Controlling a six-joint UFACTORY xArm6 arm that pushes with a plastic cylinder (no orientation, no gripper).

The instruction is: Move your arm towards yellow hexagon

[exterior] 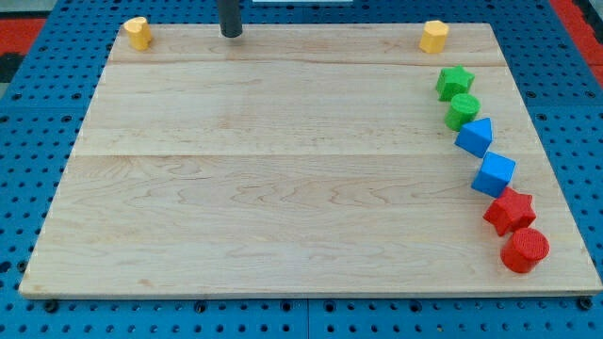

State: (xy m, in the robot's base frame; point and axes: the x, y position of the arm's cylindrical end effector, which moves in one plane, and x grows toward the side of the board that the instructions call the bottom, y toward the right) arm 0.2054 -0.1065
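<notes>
At the view's top left corner of the bench (283, 188) sits a yellow block (138, 32), its shape unclear. To its right, well apart, my tip (231, 34) rests on the wood near the top edge, touching no block; it is a plain rod with no fingers to spread or pinch. Far right along the top stands the yellow hexagon (433, 36). Down the right edge run a green star (454, 82), green cylinder (463, 111), blue triangle (475, 137), blue cube (494, 174), red star (510, 211) and red cylinder (525, 250)
</notes>
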